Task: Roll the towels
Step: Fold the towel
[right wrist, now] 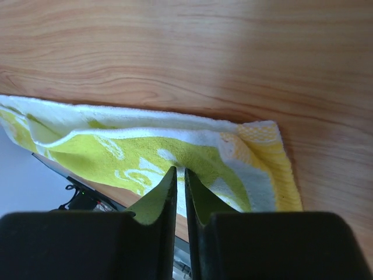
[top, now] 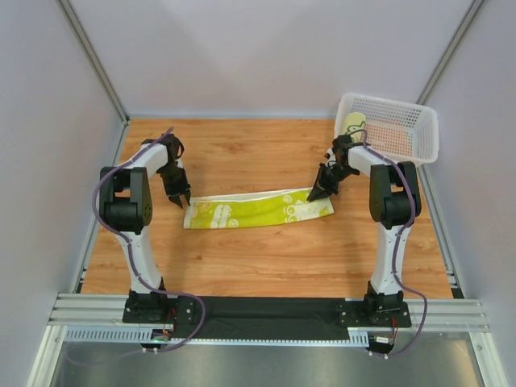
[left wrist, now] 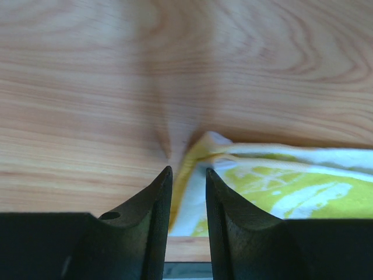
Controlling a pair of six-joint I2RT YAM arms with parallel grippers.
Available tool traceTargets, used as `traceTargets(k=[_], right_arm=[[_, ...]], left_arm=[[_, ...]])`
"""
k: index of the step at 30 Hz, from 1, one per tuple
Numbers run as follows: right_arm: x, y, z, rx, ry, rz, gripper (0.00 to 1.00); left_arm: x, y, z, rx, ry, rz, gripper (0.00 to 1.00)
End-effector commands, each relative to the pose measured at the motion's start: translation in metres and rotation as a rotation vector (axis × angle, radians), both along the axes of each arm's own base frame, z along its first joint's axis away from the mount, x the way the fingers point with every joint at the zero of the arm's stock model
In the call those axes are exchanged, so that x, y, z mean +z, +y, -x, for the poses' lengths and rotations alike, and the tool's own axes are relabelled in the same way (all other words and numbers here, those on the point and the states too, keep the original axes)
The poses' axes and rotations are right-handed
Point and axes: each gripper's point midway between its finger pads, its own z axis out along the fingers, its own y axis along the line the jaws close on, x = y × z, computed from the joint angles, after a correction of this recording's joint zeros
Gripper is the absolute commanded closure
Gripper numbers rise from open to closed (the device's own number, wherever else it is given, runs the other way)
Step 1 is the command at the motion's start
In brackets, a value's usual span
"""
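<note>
- The left pincer (top: 184, 201) stands at the towel's (top: 258, 210) left end with its jaws a little parted. In the left wrist view the cloth's yellow edge shows in the gap, and the tips look to straddle it rather than bite.
- If you close here you may catch only the top layer. The fold would then peel open and the roll would start crooked.
- The right pincer (top: 316, 193) is at the far right end, with its jaws drawn almost together over the cloth. You cannot tell from these views whether it is pinching fabric or merely hovering above it.
- If it does hold that end while the left end begins rolling, the strip could stretch, drag across the table (top: 258, 161) or skew.
- The towel lies as a long, narrow folded strip across the middle of the table, between both arms and slightly slanted. It is lime-green and white with a yellow border, and the layers at the right end sit unevenly.
- Behind the right arm, a white basket (top: 427, 137) already holds what looks like a rolled towel (top: 353, 125).
</note>
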Motion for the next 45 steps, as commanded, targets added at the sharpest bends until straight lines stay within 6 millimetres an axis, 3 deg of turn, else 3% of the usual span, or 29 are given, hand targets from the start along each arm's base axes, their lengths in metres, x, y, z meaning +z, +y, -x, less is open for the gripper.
traceTargets(k=[1, 8, 11, 13, 17, 19, 22, 26, 30, 35, 36, 45], right_arm=[[-0.002, -0.020, 0.002, 0.004, -0.019, 0.054, 0.89], [0.003, -0.027, 0.004, 0.006, -0.022, 0.091, 0.87], [0.013, -0.022, 0.003, 0.019, -0.037, 0.060, 0.83], [0.025, -0.018, -0.001, 0.033, -0.066, 0.043, 0.79], [0.052, -0.011, -0.008, 0.082, -0.125, 0.036, 0.55], [0.070, -0.004, -0.011, 0.105, -0.162, 0.034, 0.52], [0.082, 0.007, -0.010, 0.118, -0.184, 0.002, 0.54], [0.069, 0.017, -0.007, 0.123, -0.146, -0.039, 0.62], [0.048, 0.013, -0.011, 0.126, -0.118, -0.011, 0.67], [0.024, 0.000, -0.013, 0.096, -0.067, 0.029, 0.73], [0.013, -0.011, -0.012, 0.059, -0.041, 0.045, 0.73], [-0.011, -0.047, -0.001, 0.004, 0.015, 0.108, 0.75]], left_arm=[[0.003, 0.023, -0.010, 0.050, -0.032, -0.068, 0.64], [0.006, 0.027, -0.012, 0.072, -0.043, -0.094, 0.65], [0.026, 0.032, -0.016, 0.077, -0.104, -0.144, 0.66], [0.050, 0.031, -0.019, 0.046, -0.175, -0.175, 0.67], [0.078, -0.002, -0.018, -0.071, -0.260, -0.121, 0.67], [0.081, -0.022, -0.014, -0.117, -0.275, -0.038, 0.67], [0.067, -0.045, -0.006, -0.172, -0.247, 0.062, 0.67], [0.041, -0.057, -0.004, -0.205, -0.188, 0.075, 0.67], [0.019, -0.058, -0.015, -0.221, -0.144, 0.043, 0.67], [-0.004, -0.045, -0.020, -0.207, -0.080, -0.038, 0.68], [-0.008, -0.032, -0.023, -0.186, -0.068, -0.094, 0.69], [0.003, 0.002, -0.031, -0.096, -0.100, -0.160, 0.69]])
